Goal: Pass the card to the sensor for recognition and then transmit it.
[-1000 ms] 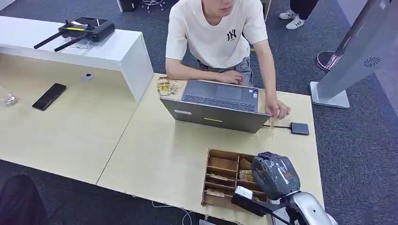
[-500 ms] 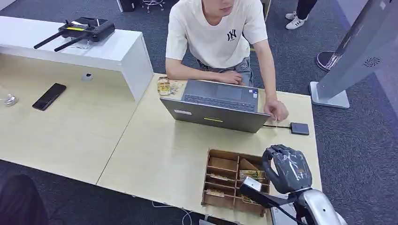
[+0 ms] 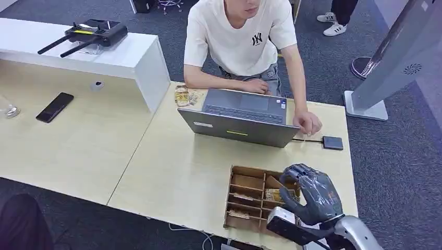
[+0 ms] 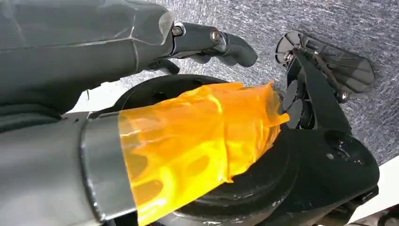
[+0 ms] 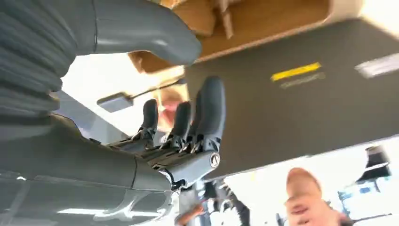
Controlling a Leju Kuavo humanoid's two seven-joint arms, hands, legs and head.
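A wooden sorting box [image 3: 233, 194] with several compartments stands at the table's near right edge, and cards [image 3: 272, 195] lie in its right compartments. My right hand [image 3: 310, 195] hovers over the box's right side with fingers spread, holding nothing; the right wrist view shows its fingers [image 5: 207, 113] apart from the thumb, with the box [image 5: 263, 23] beyond. The small dark sensor [image 3: 332, 142] lies on the table beyond the box, cabled to the laptop [image 3: 240, 125]. My left hand [image 4: 207, 42] hangs by my body, fingers stretched out and holding nothing.
A person sits behind the laptop, one hand [image 3: 307, 122] resting beside the sensor. A small pile of cards lies left of the laptop. A phone [image 3: 54, 107] lies on the left table; a controller [image 3: 94, 32] sits on the white shelf [image 3: 130, 60]. A kiosk stand [image 3: 385, 67] rises at right.
My right hand swung right, then came back lower over the box's right compartments, turning from curled to spread fingers. The person's hand near the sensor shifted slightly.
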